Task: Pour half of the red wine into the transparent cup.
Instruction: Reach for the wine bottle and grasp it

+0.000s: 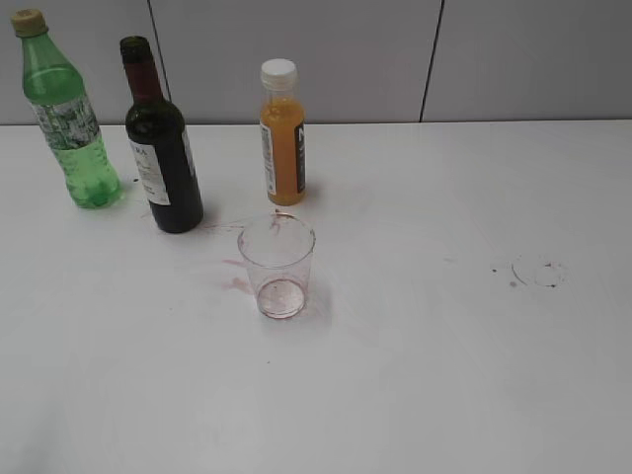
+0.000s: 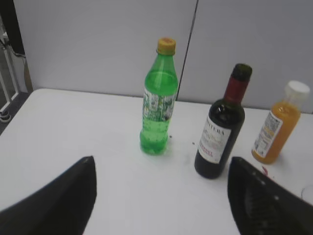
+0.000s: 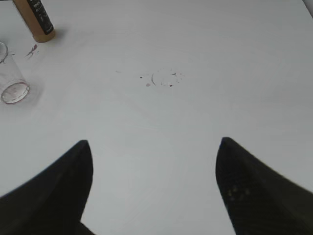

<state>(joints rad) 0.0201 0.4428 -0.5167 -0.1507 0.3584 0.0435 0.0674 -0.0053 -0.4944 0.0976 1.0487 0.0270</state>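
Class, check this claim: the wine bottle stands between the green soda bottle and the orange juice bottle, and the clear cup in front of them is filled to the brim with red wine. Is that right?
Not quite. The wine bottle does stand between the green soda bottle and the orange juice bottle, but the clear cup is empty apart from faint reddish stains, as the exterior view shows.

- The surface (image 1: 444, 375) is plain white and matte, filling most of the exterior view and running back to the wall.
- The wall (image 1: 346, 59) behind it is made of pale grey panels, split by thin dark vertical seams (image 1: 431, 59).
- A faint ring-shaped mark with small dark specks (image 1: 538, 273) sits on the right part of the surface; the right wrist view shows it too.
- Reddish smears (image 1: 235, 284) stain the surface near its middle.
- In the left wrist view, a dark floor and a white railing-like frame (image 2: 7, 93) show past the surface's left edge.
- Light is soft and even; shadows are weak.
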